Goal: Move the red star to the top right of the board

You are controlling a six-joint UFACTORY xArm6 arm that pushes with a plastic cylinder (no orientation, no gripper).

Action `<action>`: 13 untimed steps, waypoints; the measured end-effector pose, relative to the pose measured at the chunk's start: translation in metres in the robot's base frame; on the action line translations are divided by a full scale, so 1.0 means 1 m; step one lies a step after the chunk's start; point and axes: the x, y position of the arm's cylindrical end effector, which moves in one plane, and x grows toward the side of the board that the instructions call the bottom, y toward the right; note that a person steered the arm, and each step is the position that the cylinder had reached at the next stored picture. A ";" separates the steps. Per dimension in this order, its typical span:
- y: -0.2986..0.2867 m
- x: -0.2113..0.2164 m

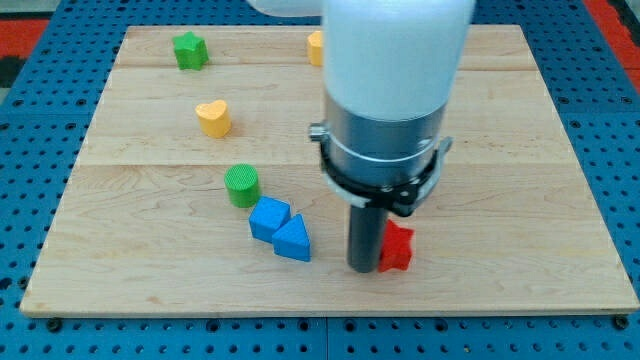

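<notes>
The red star (398, 247) lies near the view's bottom, right of centre, partly hidden by my rod. My tip (362, 268) rests on the board right against the star's left side. The arm's white and grey body (390, 90) hangs over the board's middle and hides what is behind it. The top right of the wooden board (520, 70) is far from the star.
A green star (189, 50) sits at the top left. An orange block (316, 47) shows at the top, half hidden by the arm. A yellow heart (213, 117), a green cylinder (242, 185), a blue cube (268, 219) and a blue triangle (294, 240) lie left of my tip.
</notes>
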 end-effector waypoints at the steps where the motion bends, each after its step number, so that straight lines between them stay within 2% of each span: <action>1: 0.034 -0.024; 2: 0.070 -0.021; 4: 0.118 -0.052; 5: 0.113 -0.019; 6: 0.136 -0.018; 9: 0.164 -0.130; 11: 0.115 -0.209; 13: 0.125 -0.280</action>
